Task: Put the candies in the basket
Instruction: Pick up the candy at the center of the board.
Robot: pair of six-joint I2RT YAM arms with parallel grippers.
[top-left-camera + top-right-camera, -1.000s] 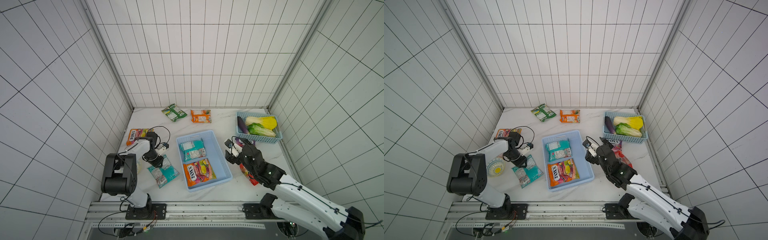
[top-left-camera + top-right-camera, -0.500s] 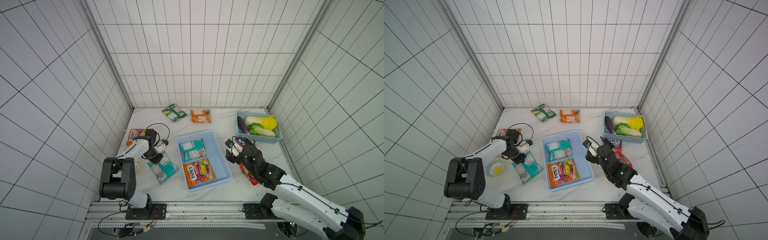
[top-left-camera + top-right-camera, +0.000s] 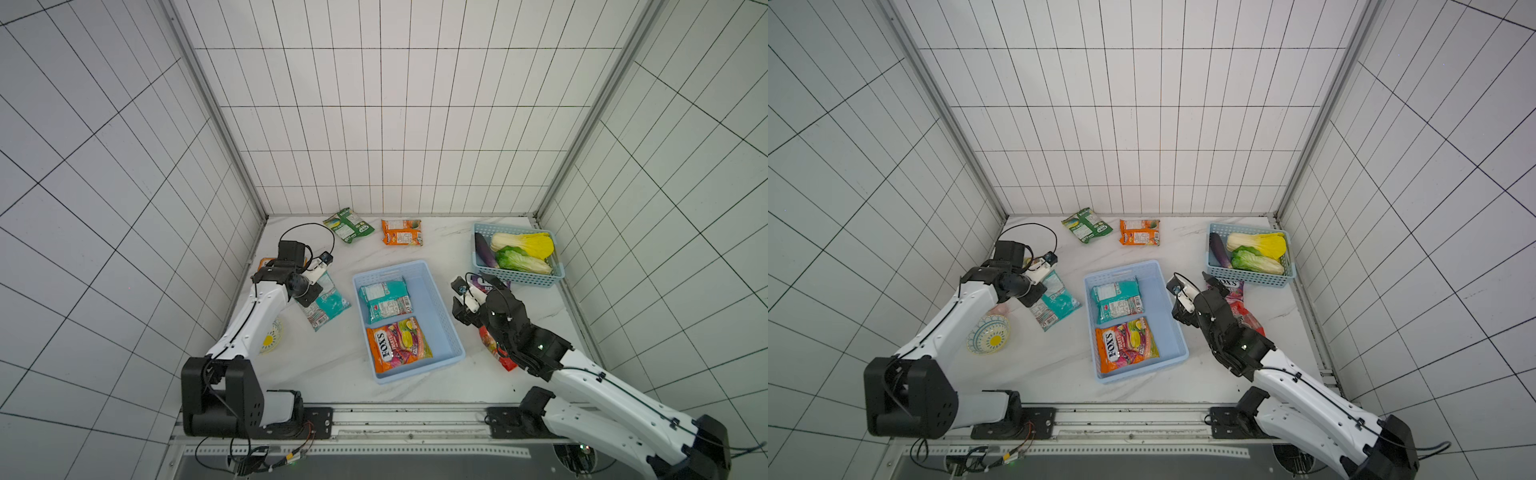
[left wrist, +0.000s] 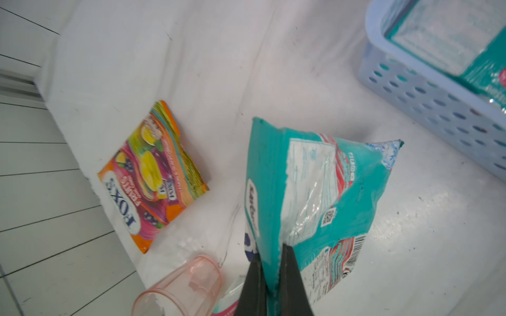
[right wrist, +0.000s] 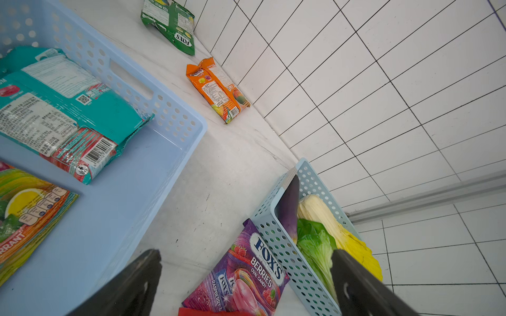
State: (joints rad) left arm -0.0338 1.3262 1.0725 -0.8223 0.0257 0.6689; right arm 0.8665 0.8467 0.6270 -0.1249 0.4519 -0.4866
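A teal candy bag [image 4: 315, 197] is hanging above the bench [image 3: 332, 365] just beside the basket [image 3: 446, 316], on the robot's left of it. The left gripper [image 4: 269, 262] is clenching one edge of this bag, its dark fingers [image 4: 293, 281] pressing together on the plastic so that the edge is standing up in a ridge. The basket is sitting mid-bench and is holding two bags lying flat: a second teal bag [image 3: 386, 299] toward the back and an orange FOXS bag [image 3: 399, 343] toward the front. A fruit-print FOXS bag [image 4: 156, 177] is lying against the left wall. A green bag [image 3: 348, 224] and a small orange bag [image 3: 402, 232] are lying near the back wall, well apart from the basket.

The right gripper [image 5: 246, 257] is hanging released, jaws spread wide and grasping nothing, over a purple berries bag [image 5: 246, 273] that is touching the teal lattice basket [image 5: 276, 246]. A red bag [image 3: 1246, 316] is lying under the right arm. The lattice basket is carrying two plastic cabbages [image 3: 523, 245] and an eggplant [image 3: 484, 255]. A pink cup [image 4: 186, 284] is lying on its side near the left gripper, and a patterned bowl [image 3: 990, 334] is sitting beside the left arm
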